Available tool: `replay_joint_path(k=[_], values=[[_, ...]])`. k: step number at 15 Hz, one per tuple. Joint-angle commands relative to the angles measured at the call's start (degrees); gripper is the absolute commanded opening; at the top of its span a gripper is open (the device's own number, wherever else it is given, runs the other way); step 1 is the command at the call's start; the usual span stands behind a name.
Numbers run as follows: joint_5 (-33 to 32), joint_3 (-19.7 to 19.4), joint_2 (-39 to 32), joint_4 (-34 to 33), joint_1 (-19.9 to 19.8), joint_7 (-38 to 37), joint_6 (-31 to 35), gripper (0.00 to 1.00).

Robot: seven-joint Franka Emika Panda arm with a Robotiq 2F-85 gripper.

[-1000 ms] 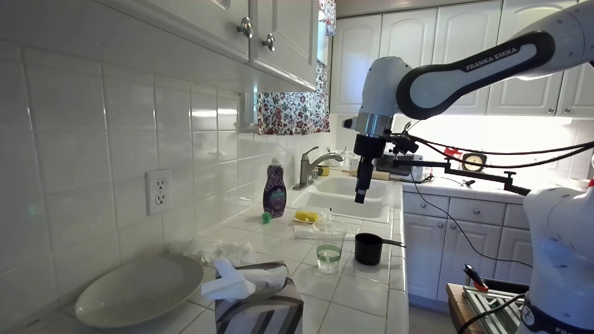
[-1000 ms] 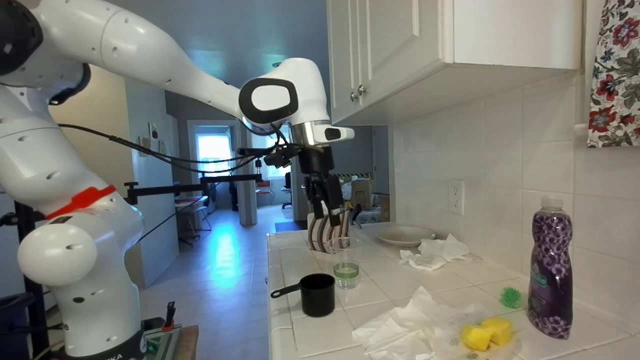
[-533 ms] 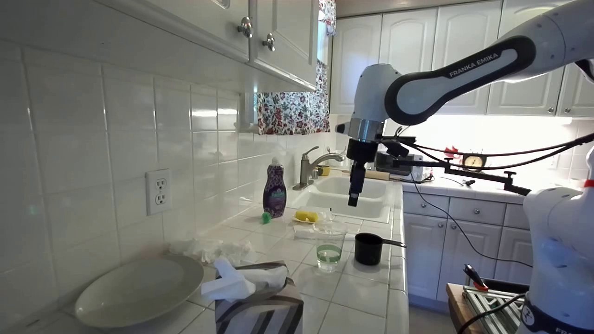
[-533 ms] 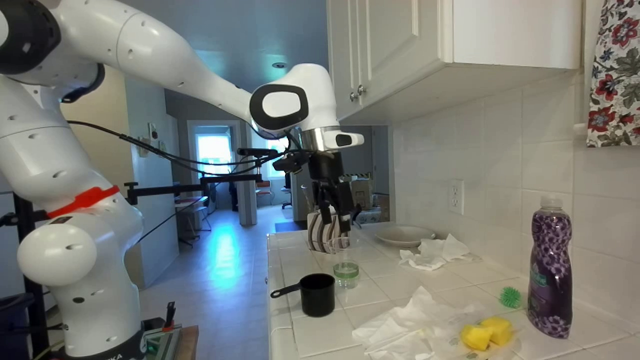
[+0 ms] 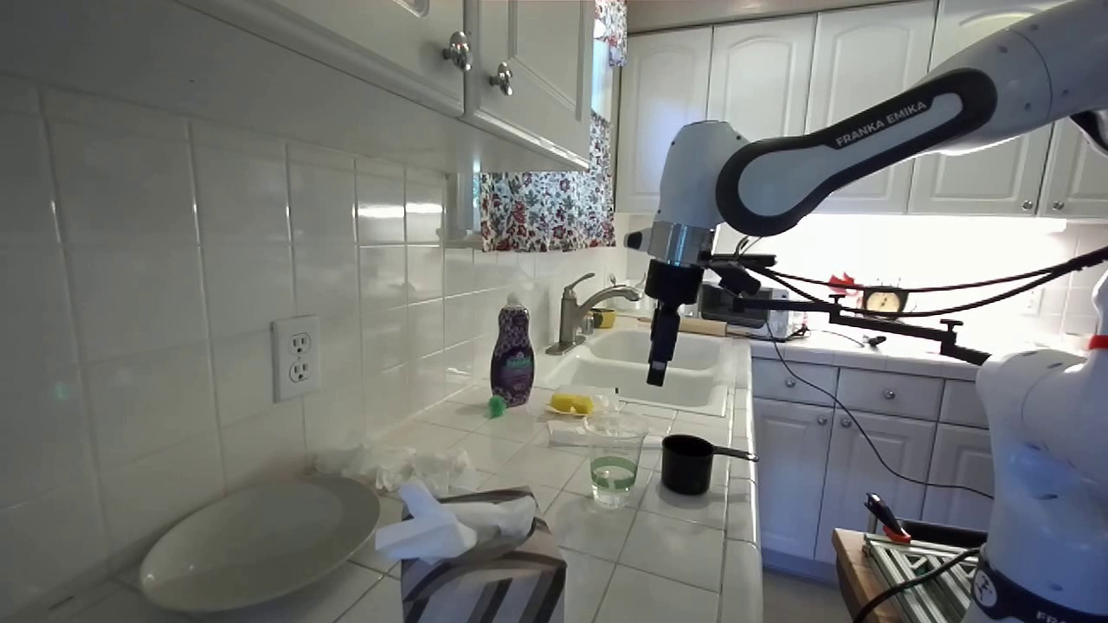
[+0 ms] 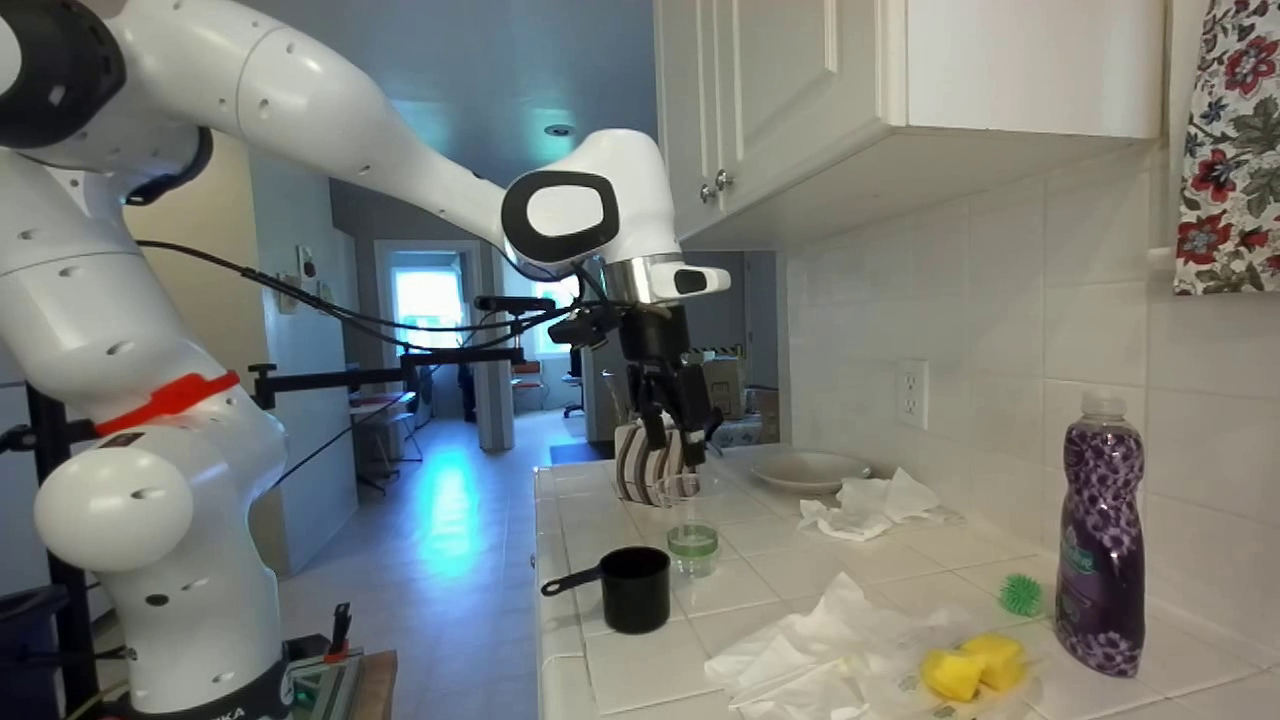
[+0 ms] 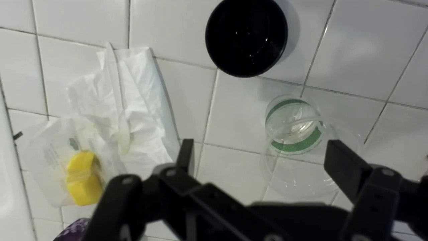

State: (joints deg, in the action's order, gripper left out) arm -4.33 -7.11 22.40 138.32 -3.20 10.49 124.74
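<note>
Jaws: spread wide, a broad gap between the fingertips (image 7: 346, 167); nothing gripped, nothing touched. They hang above the desk (image 5: 671, 545) in both exterior views, pointing down with a slight lean toward the tiled wall (image 6: 1000, 320).

Nearest item: clear plastic cup (image 7: 302, 142) with a green band, standing on the desk below the jaws. In the wrist view it falls mostly within the gap, nearer the finger on the right of that view, which covers part of its rim. In both exterior views the tips are higher than the rim and apart from it. Orientation: upright, mouth up, long axis vertical. Contents: cannot tell.

Black measuring cup (image 7: 246, 38): near the clear cup, bare tile between them in the wrist view. Upright, mouth up; handle runs sideways, pointing away from the tiled wall.

Also on the desk: crumpled white paper (image 7: 147, 100); beside it, yellow pieces (image 7: 85, 192) with a clear wrapper (image 7: 50, 147), on or in it cannot tell. Purple bottle (image 6: 1100, 545) upright, green spiky ball (image 6: 1021, 594) just beside it. Striped tissue box (image 5: 485, 580) and pale plate (image 5: 264, 545) farther along.
</note>
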Motion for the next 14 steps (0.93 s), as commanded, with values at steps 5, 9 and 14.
replay_joint_path(k=[5,9,14], values=[[-1.7,-2.0,-5.7,-2.2,-0.6,7.2,6.0,1.00],[3.2,-4.1,-7.2,-2.4,0.7,14.4,10.0,1.00],[13.5,-6.8,-9.8,-4.4,2.8,24.8,9.3,1.00]])
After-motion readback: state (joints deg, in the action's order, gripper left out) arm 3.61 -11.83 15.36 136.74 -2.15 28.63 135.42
